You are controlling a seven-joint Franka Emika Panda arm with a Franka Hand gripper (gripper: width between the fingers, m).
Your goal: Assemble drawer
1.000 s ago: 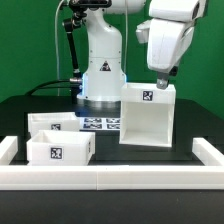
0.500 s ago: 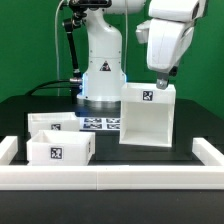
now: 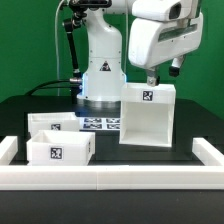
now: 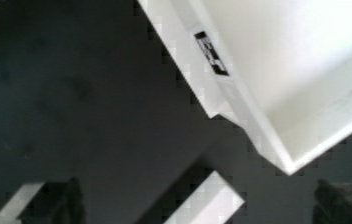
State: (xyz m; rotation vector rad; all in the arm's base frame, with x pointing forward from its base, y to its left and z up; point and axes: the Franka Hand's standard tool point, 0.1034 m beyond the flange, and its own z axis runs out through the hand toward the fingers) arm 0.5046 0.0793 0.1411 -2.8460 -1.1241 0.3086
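Observation:
The tall white drawer shell [image 3: 147, 115] stands upright on the black table at the exterior view's right, with a tag on its front. Two small open-topped trays sit at the exterior view's left, one [image 3: 52, 124] behind the other [image 3: 60, 150]. My gripper [image 3: 163, 76] hangs just above the shell's top edge, open and holding nothing. In the wrist view the shell's rim and tag [image 4: 212, 52] fill one corner. My dark fingers [image 4: 31, 203] stand wide apart at the frame's edge, and a white strip [image 4: 205, 192] lies far below between them.
The marker board [image 3: 100, 124] lies flat between the trays and the shell, in front of the robot's base [image 3: 100, 62]. Low white border rails [image 3: 110, 178] run along the front and both sides of the table.
My gripper and wrist have turned, staying above the shell. The shell and both trays have not moved.

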